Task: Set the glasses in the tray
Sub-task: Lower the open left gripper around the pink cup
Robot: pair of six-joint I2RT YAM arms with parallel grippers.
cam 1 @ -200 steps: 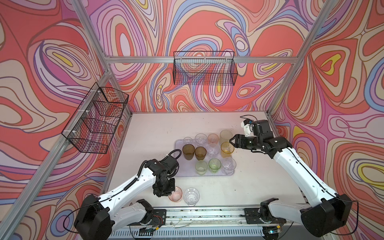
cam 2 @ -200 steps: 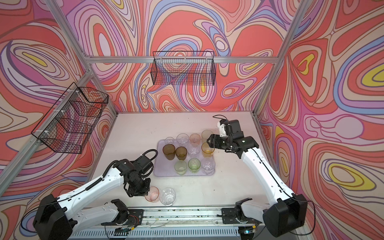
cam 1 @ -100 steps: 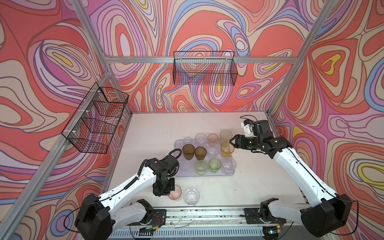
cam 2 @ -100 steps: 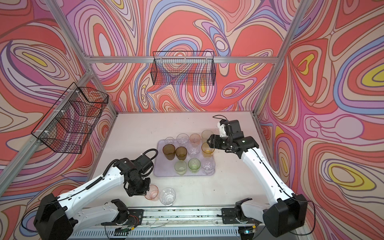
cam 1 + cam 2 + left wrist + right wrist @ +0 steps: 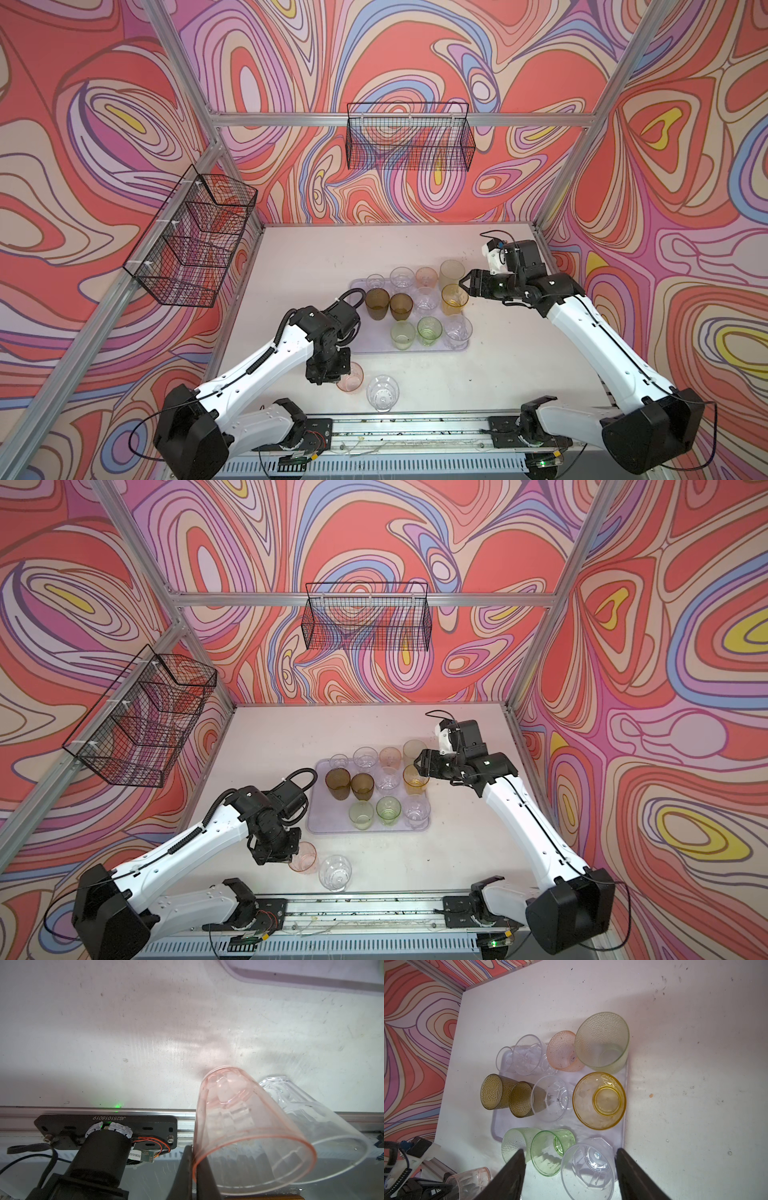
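As left pincer (image 5: 192,1152) pinches pink glass (image 5: 245,1126), jaws shut

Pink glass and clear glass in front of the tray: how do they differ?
Colour: the pink glass is salmon-tinted; the clear glass has no tint. Grip: the left gripper is shut on the pink glass's rim; nothing holds the clear glass. Place: the pink glass is nearer the left arm, the clear glass nearer the middle. Both are mouth up, outside the tray, near the table's front edge.
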